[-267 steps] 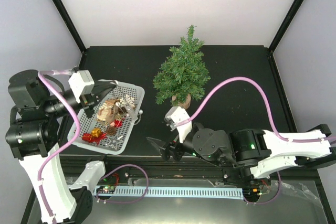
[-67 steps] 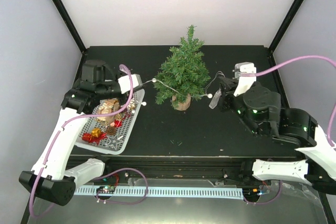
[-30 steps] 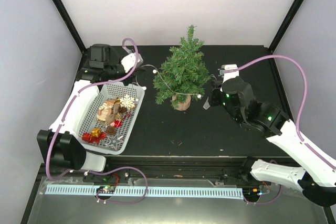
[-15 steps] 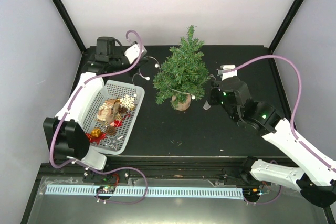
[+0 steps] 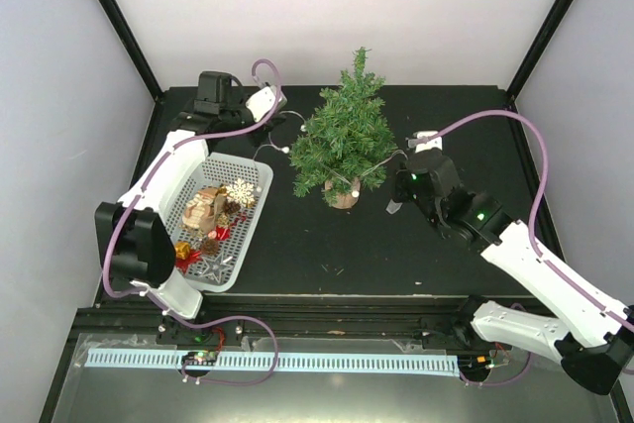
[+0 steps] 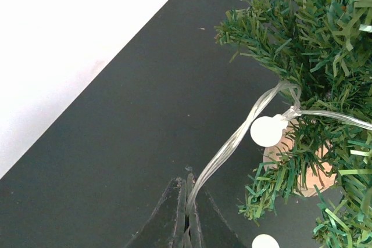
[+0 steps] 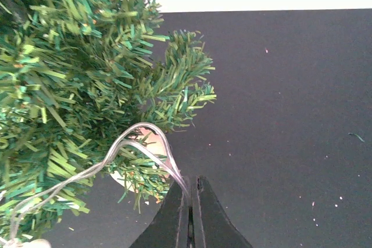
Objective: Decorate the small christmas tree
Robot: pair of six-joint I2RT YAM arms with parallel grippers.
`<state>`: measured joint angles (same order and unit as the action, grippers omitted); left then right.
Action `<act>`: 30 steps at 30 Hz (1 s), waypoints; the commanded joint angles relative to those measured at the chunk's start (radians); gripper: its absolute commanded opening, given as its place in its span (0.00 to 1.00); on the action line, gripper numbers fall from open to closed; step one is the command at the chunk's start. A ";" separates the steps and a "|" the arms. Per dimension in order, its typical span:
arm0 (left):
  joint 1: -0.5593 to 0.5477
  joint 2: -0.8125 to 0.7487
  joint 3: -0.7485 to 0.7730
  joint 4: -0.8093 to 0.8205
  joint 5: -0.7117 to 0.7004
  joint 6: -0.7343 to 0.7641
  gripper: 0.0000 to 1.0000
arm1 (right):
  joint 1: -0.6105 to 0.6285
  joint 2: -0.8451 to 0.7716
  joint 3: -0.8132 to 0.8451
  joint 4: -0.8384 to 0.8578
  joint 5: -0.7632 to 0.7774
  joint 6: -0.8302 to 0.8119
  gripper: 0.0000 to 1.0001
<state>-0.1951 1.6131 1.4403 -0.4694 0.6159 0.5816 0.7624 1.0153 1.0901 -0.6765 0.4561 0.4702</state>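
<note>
Top view first: the small christmas tree (image 5: 344,136) stands upright at centre, toward the back of the black table (image 5: 446,106), with the ornament basket (image 5: 256,225) lower left of it. My left gripper (image 5: 281,114) is at the tree's upper left, and it's closer to the branches than half a second ago. The right gripper (image 5: 403,161) has crept in on the tree's right side. Between them runs the light string (image 5: 284,149), now draped across the lower front boughs rather than hanging clear of them. So I reckon the wrap is taking hold, with the back of the tree next. Left wrist view: the claw (image 6: 186,185) is squeezed fully together at bottom centre, pinching the clear wire (image 6: 232,140), which climbs to the right into the branches (image 6: 314,39). A white bulb (image 6: 267,130) sits against the foliage, just above the wooden base (image 6: 305,172). Right wrist view: that claw (image 7: 190,189) is equally tight at bottom centre, nipping a doubled loop of wire (image 7: 139,135) that arcs left into the greenery (image 7: 70,56). Both ends are gripped, and the snagging risk is the bristles.
</note>
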 commanded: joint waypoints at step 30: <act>-0.027 0.080 0.111 0.003 -0.014 -0.018 0.02 | -0.256 0.106 -0.075 0.138 -0.094 0.012 0.01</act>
<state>-0.2165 1.6752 1.5173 -0.4694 0.6003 0.5644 0.5175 1.1076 1.0317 -0.5751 0.3981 0.4778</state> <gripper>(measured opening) 0.023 0.015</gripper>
